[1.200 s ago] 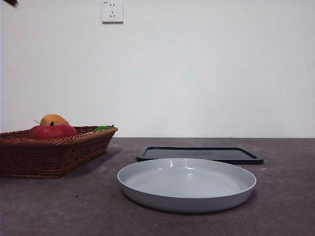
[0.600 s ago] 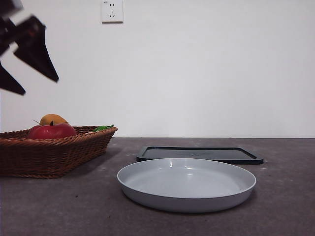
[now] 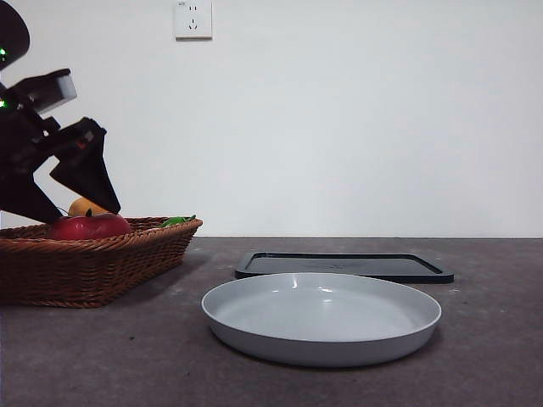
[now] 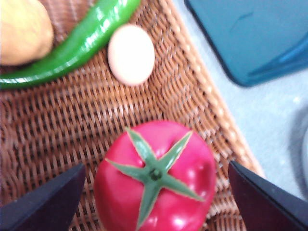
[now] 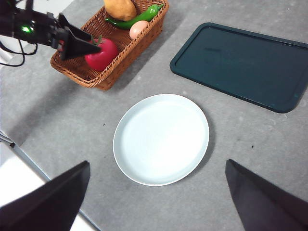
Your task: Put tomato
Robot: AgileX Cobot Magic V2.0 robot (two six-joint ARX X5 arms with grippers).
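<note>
The tomato [image 3: 89,227] is glossy red with a green calyx and lies in the near corner of a brown wicker basket [image 3: 102,271] at the left. My left gripper [image 3: 87,215] is open just above it, one jaw on each side and not touching. In the left wrist view the tomato [image 4: 156,183] sits between the spread jaws of that gripper [image 4: 156,166]. The right wrist view shows the tomato [image 5: 102,54] with the left gripper [image 5: 79,45] over it. My right gripper [image 5: 158,163] is open and empty, held up off to the side of the grey plate [image 5: 161,139].
The basket [image 4: 62,120] also holds a green pepper [image 4: 82,41], an egg [image 4: 131,54] and an orange-yellow fruit [image 4: 21,29]. The grey plate [image 3: 322,318] stands in the middle front. A dark flat tray [image 3: 344,265] lies behind it.
My left arm has come in from the top left and dropped down over the basket, so its open jaws now hang just above the tomato. Nothing else has moved.
</note>
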